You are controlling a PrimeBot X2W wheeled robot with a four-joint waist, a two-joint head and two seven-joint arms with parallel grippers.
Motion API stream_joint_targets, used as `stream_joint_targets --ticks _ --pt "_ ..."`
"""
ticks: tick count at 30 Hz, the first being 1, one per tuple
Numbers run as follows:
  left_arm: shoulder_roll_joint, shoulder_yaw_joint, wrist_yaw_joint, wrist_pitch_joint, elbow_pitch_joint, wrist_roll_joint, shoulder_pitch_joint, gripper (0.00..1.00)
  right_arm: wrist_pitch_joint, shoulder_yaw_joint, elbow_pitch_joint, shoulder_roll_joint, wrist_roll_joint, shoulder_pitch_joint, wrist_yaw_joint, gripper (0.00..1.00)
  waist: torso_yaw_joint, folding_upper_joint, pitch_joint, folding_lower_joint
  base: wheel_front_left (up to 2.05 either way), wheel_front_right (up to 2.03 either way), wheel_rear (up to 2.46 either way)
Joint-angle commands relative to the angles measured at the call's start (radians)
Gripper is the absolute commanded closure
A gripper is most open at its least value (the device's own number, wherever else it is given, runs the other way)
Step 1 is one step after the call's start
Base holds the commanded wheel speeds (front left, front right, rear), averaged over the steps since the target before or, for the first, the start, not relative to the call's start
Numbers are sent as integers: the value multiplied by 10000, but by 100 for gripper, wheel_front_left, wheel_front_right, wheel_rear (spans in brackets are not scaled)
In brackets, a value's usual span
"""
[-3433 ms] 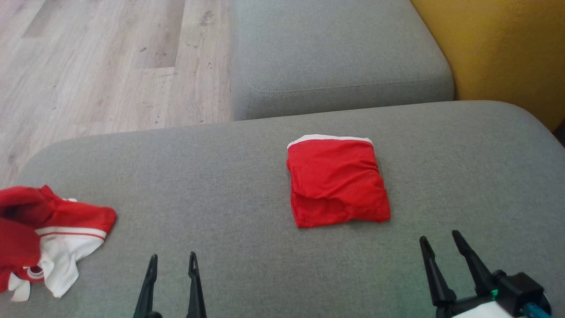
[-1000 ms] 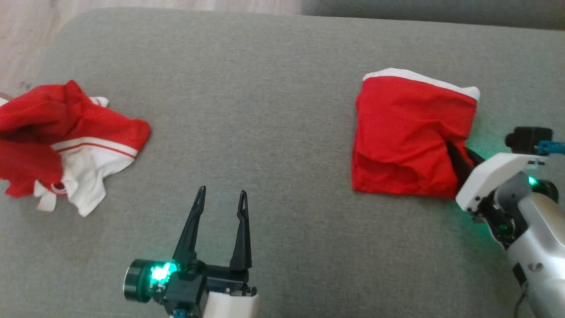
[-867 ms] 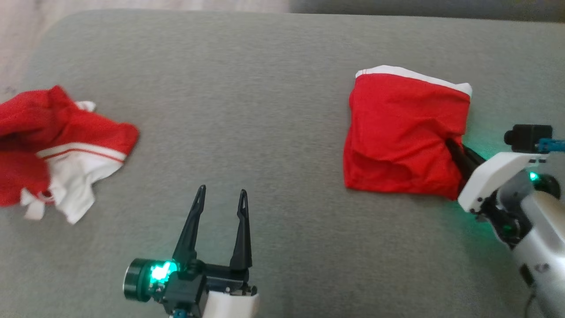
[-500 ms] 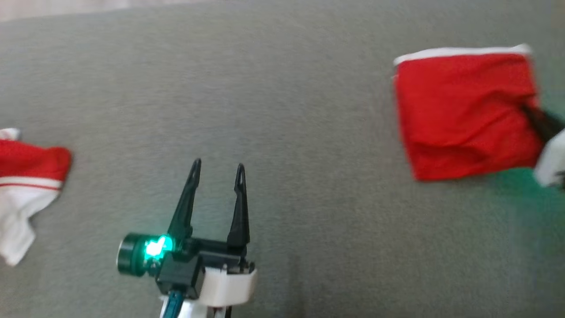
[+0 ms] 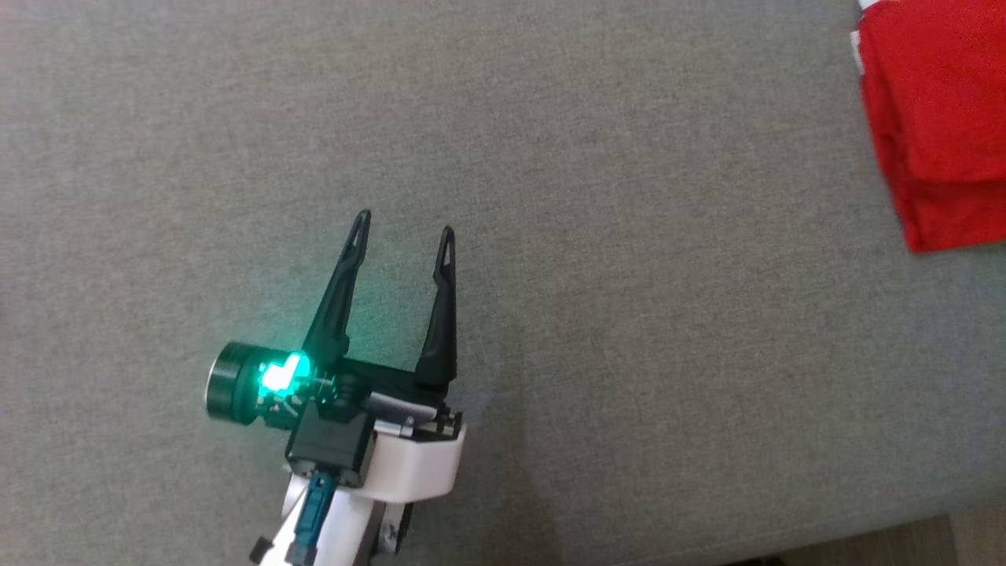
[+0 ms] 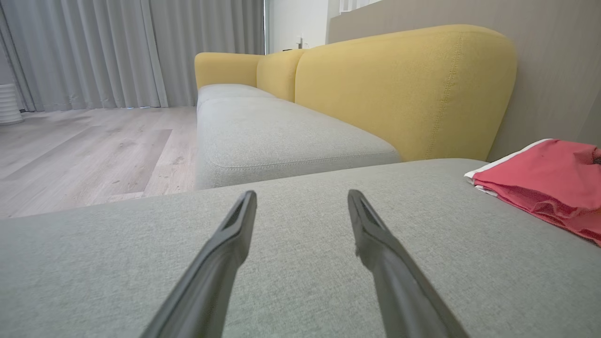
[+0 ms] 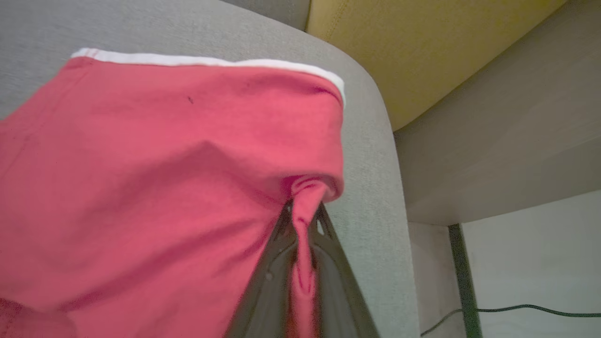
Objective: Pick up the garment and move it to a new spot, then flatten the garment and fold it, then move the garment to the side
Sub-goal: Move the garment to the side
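The folded red garment (image 5: 935,126) with a white band lies on the grey cushion (image 5: 597,299) at the head view's upper right, cut off by the frame edge. In the right wrist view my right gripper (image 7: 303,213) is shut on a pinched edge of the garment (image 7: 155,178), near the cushion's rounded corner. My left gripper (image 5: 405,224) hovers open over bare cushion at lower centre, well left of the garment. The left wrist view has the left gripper (image 6: 300,197) open and low over the cushion, and the garment (image 6: 544,183) at its right.
Beyond the cushion stand a second grey seat (image 6: 281,136) and yellow sofa backs (image 6: 404,89). Wooden floor (image 6: 84,150) and grey curtains (image 6: 117,51) lie to the left. The cushion's edge (image 7: 380,188) drops off beside the garment, with a cable (image 7: 516,310) on the floor below.
My right gripper has closed on the garment's edge. The head camera has swung, so the garment now sits at the frame's upper right and the red-and-white clothing at left has left the picture.
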Motion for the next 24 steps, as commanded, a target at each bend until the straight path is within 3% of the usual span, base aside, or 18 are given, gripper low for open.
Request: stream_joint_targets --ticks 1,3,4,5,8,14,24 --pt "-54 186 -4 -47 -304 93 -240 0 -188 -21 125 -584 -279 -11 37 100 -31 0 151 -2 0 0 0" --pt "-54 174 8 -47 -295 110 -342 0 -277 -71 500 -530 -683 -209 37 100 19 0 192 -2 0 0 0" --pt "-54 167 15 -47 -292 103 -376 0 -312 -133 718 -469 -846 -285 37 82 57 0 185 -2 0 0 0" --pt "-54 167 34 -47 -286 89 -403 0 -411 -205 936 -405 -1064 -358 37 0 101 0 157 -2 0 0 0" --pt "-54 157 111 -47 -256 37 -416 0 -958 -432 1478 -94 -1827 -523 37 0 228 0 -42 -2 0 0 0" --pt "-54 217 235 -47 -39 -254 -81 0 -1757 -923 1959 1230 -2444 -262 37 0 474 0 -999 -2 0 0 0" --pt "-54 906 206 -47 1049 -1189 1203 0 -2926 -438 1055 4060 -1650 2443 37 0 979 0 -3681 -2 0 0 0"
